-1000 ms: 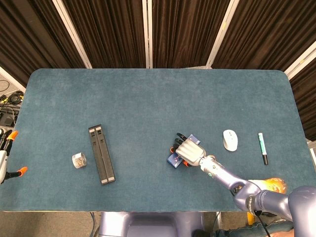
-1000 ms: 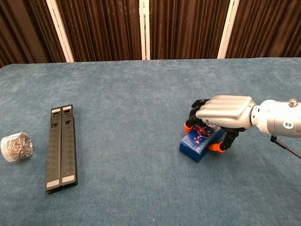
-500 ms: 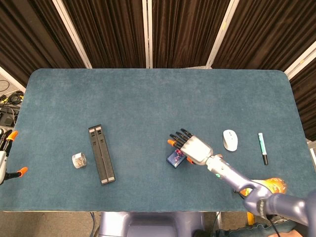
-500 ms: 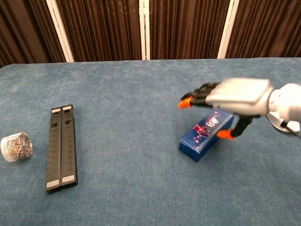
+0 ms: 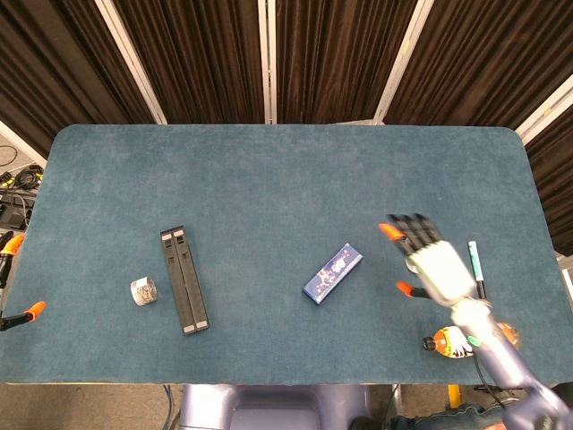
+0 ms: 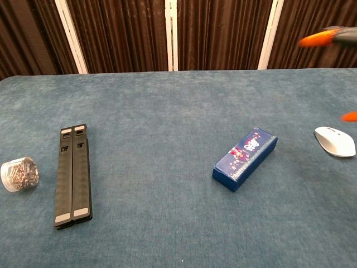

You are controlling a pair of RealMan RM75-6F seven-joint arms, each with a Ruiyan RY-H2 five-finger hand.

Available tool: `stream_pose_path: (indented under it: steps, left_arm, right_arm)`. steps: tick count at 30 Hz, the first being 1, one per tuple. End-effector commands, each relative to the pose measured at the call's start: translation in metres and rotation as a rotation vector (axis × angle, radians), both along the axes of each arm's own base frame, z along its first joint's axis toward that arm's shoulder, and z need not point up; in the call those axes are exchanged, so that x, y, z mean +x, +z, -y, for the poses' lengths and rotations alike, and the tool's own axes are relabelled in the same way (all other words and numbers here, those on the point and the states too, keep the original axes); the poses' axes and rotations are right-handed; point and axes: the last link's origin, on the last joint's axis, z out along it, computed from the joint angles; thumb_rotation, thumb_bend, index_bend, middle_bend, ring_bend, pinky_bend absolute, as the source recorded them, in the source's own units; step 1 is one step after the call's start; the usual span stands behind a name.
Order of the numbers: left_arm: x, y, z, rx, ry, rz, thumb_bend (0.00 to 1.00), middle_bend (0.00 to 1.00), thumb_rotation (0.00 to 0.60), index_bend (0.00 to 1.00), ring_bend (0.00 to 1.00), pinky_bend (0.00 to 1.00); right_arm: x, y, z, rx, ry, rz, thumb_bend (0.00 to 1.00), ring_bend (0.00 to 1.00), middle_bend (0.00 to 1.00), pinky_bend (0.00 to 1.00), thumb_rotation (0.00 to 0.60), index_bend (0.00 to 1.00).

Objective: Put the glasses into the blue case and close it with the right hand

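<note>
One teal felt-covered table (image 5: 269, 179) fills both views. On it, toward 8 o'clock from the centre, lies one long black two-bar folding stand (image 5: 184, 279) with its bars pressed side by side, its long axis running from 11 to 5 o'clock in the head view.

One silver right hand with orange fingertips (image 5: 431, 262) hangs above the table at 4 o'clock, motion-blurred, fingers spread apart and grasping nothing, pointing toward 11 o'clock. It is well apart from the case. In the chest view only its orange fingertips (image 6: 317, 38) show at the upper right edge. The left hand shows only at the left edge of the head view.

One blue rectangular glasses case with a pink floral print (image 5: 332, 272) lies flat and closed on the felt, just right of centre toward 5 o'clock, untouched. Its long axis runs from 7 to 1 o'clock in the head view. Whether the glasses are inside cannot be told.

One white computer mouse (image 6: 334, 140) sits at 3 o'clock from the case. One green-and-white marker pen (image 5: 475, 265) lies beside the hand, near the right edge. One small clear round jar (image 5: 142, 291), holding small metal pieces too tiny to name, stands just left of the black stand.
</note>
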Motion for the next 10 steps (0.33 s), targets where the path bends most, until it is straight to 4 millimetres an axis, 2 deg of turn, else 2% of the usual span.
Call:
stream_pose_path:
  steps: [1,7,10]
  left_arm:
    - [0.000,0.001,0.003,0.002,-0.009,0.002,0.00,0.00,0.600,0.00,0.00,0.00]
    - [0.002,0.003,0.007,0.004,-0.023,0.015,0.00,0.00,0.600,0.00,0.00,0.00]
    - [0.002,0.004,0.009,0.001,-0.024,0.023,0.00,0.00,0.600,0.00,0.00,0.00]
  right_arm:
    - [-0.031,0.020,-0.027,-0.074,-0.123,0.076,0.00,0.00,0.00,0.00,0.600,0.00]
    - [-0.061,0.028,-0.045,-0.117,-0.207,0.059,0.00,0.00,0.00,0.00,0.600,0.00]
    - [-0.068,0.030,-0.048,-0.125,-0.222,0.053,0.00,0.00,0.00,0.00,0.600,0.00]
